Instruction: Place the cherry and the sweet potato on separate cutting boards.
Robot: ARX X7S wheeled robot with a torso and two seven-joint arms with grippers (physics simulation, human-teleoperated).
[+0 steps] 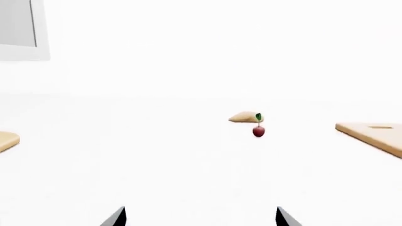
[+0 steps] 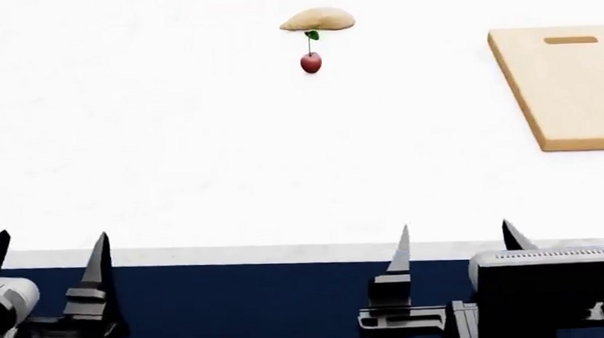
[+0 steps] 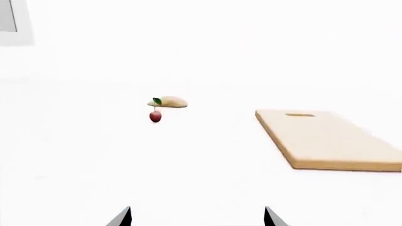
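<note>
Cherry (image 2: pixel 311 62) overlapping sweet potato (image 2: pixel 318 19), cutting board (image 2: pixel 569 85) cropped at frame edge, left hand (image 2: pixel 48 260) and right hand (image 2: pixel 457 246) open, empty.

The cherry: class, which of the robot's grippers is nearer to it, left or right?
Right, narrowly. The cherry lies far out on the table. The right gripper waits at the near edge, slightly to its right; the left gripper sits farther off to its left. Both are open.

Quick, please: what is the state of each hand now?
Left hand: open, holding nothing.
Right hand: open, holding nothing.
</note>
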